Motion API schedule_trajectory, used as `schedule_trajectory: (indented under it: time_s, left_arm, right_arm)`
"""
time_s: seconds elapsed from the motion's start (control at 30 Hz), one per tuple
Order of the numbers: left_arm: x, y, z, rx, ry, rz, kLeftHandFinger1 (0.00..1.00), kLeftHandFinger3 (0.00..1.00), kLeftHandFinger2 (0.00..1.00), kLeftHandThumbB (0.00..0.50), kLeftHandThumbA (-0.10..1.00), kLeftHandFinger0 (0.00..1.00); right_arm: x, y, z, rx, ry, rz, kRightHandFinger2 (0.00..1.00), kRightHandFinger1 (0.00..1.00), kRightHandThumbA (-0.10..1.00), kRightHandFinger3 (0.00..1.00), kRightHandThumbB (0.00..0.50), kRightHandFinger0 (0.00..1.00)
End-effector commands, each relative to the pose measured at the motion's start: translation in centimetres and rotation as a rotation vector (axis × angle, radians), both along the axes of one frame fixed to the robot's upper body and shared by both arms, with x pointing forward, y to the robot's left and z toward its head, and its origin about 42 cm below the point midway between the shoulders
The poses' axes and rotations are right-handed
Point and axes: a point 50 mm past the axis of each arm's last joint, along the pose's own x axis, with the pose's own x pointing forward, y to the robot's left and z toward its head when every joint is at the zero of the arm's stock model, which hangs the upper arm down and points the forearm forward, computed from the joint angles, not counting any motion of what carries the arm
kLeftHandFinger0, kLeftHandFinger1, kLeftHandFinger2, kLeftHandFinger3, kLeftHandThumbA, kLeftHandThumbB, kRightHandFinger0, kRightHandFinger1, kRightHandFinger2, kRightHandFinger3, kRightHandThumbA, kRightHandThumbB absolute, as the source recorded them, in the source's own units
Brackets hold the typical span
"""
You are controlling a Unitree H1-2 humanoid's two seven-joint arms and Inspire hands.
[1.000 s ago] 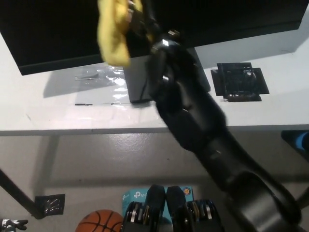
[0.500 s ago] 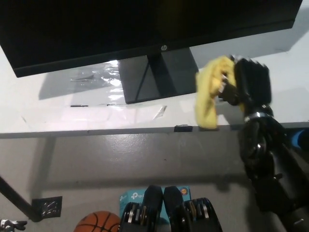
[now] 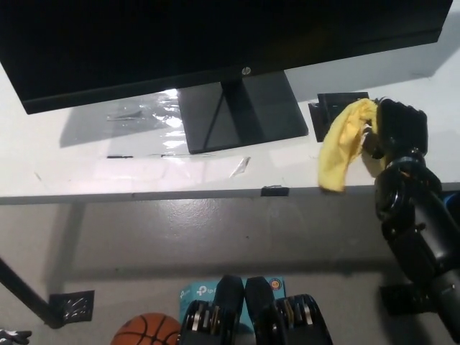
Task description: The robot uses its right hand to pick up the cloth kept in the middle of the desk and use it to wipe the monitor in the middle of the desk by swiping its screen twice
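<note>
Head view: right hand grips yellow cloth hanging lengthwise down.

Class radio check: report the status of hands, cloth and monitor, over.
Right hand shut on yellow cloth, cloth hanging over the desk edge. Monitor clear of the hand. Left hand barely in view.
</note>
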Motion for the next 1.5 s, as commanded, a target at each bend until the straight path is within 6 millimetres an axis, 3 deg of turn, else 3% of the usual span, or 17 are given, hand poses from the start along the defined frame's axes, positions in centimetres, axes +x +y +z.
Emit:
schedule_trajectory:
  time_s: [0.0,0.03,0.1,0.17,0.23,0.27,0.3,0.33,0.37,0.4,0.43,0.57,0.73,0.77,0.93,1.33,1.47]
  left_arm:
    - [-0.2,0.3,0.8,-0.001,-0.037,-0.008,0.47,0.81,0.62,0.175,0.27,0.44]
    - [-0.2,0.3,0.8,0.001,-0.039,-0.011,0.46,0.80,0.62,0.186,0.30,0.43]
    - [-0.2,0.3,0.7,0.003,-0.034,-0.013,0.46,0.81,0.61,0.188,0.31,0.44]
    - [-0.2,0.4,0.6,0.003,-0.036,-0.015,0.46,0.81,0.61,0.186,0.32,0.43]
    - [-0.2,0.3,0.6,0.004,-0.039,-0.013,0.45,0.79,0.60,0.184,0.30,0.41]
    - [-0.2,0.3,0.6,0.005,-0.039,-0.012,0.46,0.80,0.62,0.181,0.31,0.42]
    - [-0.3,0.3,0.6,0.009,-0.033,-0.012,0.48,0.81,0.64,0.178,0.31,0.44]
    - [-0.4,0.4,0.7,0.009,-0.031,-0.009,0.48,0.81,0.65,0.179,0.31,0.44]
    - [-0.4,0.4,0.8,0.009,-0.037,-0.011,0.48,0.81,0.65,0.188,0.31,0.45]
    - [-0.3,0.3,0.8,0.008,-0.039,-0.012,0.48,0.81,0.64,0.189,0.31,0.44]
    - [-0.3,0.4,0.9,0.008,-0.039,-0.008,0.48,0.81,0.64,0.178,0.29,0.45]
    - [-0.3,0.5,0.8,0.013,-0.042,-0.006,0.48,0.82,0.63,0.168,0.30,0.45]
    - [-0.1,0.5,0.9,0.014,-0.051,-0.007,0.48,0.83,0.63,0.168,0.30,0.45]
    - [-0.1,0.5,0.8,0.017,-0.051,-0.009,0.47,0.83,0.62,0.194,0.33,0.45]
    - [-0.3,0.4,0.7,0.022,-0.061,-0.011,0.46,0.81,0.61,0.156,0.30,0.43]
    - [-0.5,0.3,0.8,0.002,-0.053,-0.008,0.47,0.81,0.60,0.143,0.26,0.45]
    - [-0.5,0.4,0.9,0.012,-0.046,-0.006,0.48,0.84,0.63,0.148,0.27,0.46]
  right_arm:
    - [2.6,0.6,4.8,0.019,-0.104,-0.027,0.24,0.06,-0.10,0.60,0.110,0.00]
    - [2.8,0.8,5.2,0.017,-0.100,-0.020,0.18,0.00,-0.10,0.57,0.130,0.00]
    - [2.8,1.3,5.3,0.001,-0.076,0.008,0.22,0.05,-0.10,0.55,0.165,0.02]
    - [2.6,1.7,5.1,-0.003,-0.067,0.022,0.17,0.01,-0.10,0.54,0.177,0.00]
    - [2.5,2.2,4.9,-0.030,-0.012,0.041,0.30,0.11,-0.10,0.62,0.175,0.08]
    - [2.3,2.3,4.8,-0.032,0.001,0.050,0.28,0.07,-0.07,0.80,0.186,0.05]
    - [1.7,2.7,4.5,0.006,0.051,0.085,0.51,0.24,0.15,1.00,0.229,0.20]
    - [1.4,2.9,4.4,0.017,0.070,0.099,0.60,0.31,0.23,1.00,0.255,0.27]
    - [1.2,3.0,4.5,0.009,0.109,0.112,1.00,0.68,0.47,1.00,0.321,0.50]
    - [1.1,3.0,4.5,0.006,0.126,0.116,1.00,0.98,0.43,1.00,0.298,0.60]
    - [0.3,3.3,4.7,0.043,0.166,0.144,1.00,1.00,0.59,1.00,0.380,1.00]
    - [-1.5,3.6,5.5,0.112,0.201,0.193,1.00,1.00,0.72,1.00,0.500,1.00]
    - [-2.8,3.4,6.2,0.159,0.210,0.217,1.00,1.00,0.68,1.00,0.500,1.00]
    - [-3.3,3.3,6.4,0.147,0.214,0.223,1.00,1.00,0.69,1.00,0.500,1.00]
    - [-3.9,2.8,6.8,0.136,0.225,0.218,1.00,1.00,0.67,1.00,0.500,1.00]
    - [-6.4,1.8,7.3,0.110,0.172,0.199,1.00,1.00,0.65,1.00,0.500,1.00]
    - [-11.1,1.6,8.4,0.067,0.035,0.241,1.00,1.00,0.59,1.00,0.433,1.00]
